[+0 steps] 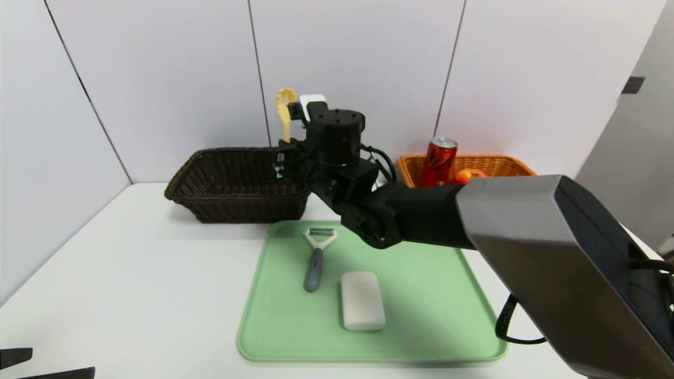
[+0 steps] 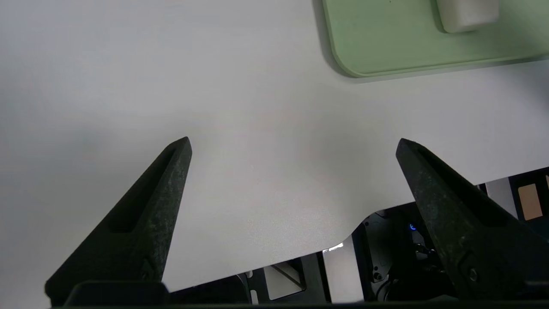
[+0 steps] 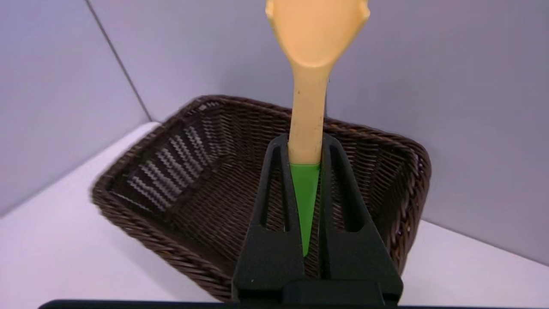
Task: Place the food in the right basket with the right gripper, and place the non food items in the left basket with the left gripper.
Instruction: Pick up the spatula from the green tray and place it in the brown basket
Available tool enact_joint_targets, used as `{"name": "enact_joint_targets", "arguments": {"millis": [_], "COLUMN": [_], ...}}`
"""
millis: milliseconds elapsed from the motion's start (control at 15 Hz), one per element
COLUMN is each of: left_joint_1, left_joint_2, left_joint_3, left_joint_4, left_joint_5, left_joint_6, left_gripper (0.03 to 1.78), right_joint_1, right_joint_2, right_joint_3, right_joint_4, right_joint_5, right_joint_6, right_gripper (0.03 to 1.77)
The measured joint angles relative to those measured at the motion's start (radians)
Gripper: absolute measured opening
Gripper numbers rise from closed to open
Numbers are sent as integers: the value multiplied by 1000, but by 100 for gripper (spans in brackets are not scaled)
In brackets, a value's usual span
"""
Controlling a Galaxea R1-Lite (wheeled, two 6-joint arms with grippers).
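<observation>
R gripper (image 3: 305, 146): jaws clamping on a yellow spatula (image 3: 311, 64) w/ green handle end, holding it upright; in head view it's sitting center-top of frame, at the near right corner of the dark basket.
Spatula in head view (image 1: 285, 113): sticking up above the wrist, against the wall.
L gripper (image 2: 294, 146): fingers standing wide apart, nothing btwn them; hanging over bare table (image 2: 214, 86), showing at bottom-left corner of head view.
Dark basket (image 1: 237, 184): sitting upper left of center, behind tray.
Orange basket (image 1: 500, 164): sitting upper right, partly hidden by R arm; holding a red can (image 1: 438, 160) upright and an orange fruit (image 1: 468, 175).
Tray (image 1: 421, 295): green, lying center-bottom.
Peeler (image 1: 316, 255): lying on tray, upper left part.
White block (image 1: 362, 300): lying on tray, just right of peeler, apart from it.
</observation>
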Motion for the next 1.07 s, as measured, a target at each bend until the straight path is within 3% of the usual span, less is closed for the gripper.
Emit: {"name": "enact_joint_targets", "arguments": {"millis": [933,1067], "left_joint_1": [1,1], "left_joint_2": [-6,-9], "left_joint_3": [20,19], "left_joint_4": [3,6], "left_joint_5": [0,1], "left_joint_6": [2,2], "left_gripper": [169,169], "right_joint_1": [-13,-13], "right_joint_2": [64,66], "right_joint_3": [0,0], "right_joint_4": [20,18], "right_joint_5": [-1,-1], "right_joint_6": [-44,-48], "right_gripper": [15,47]}}
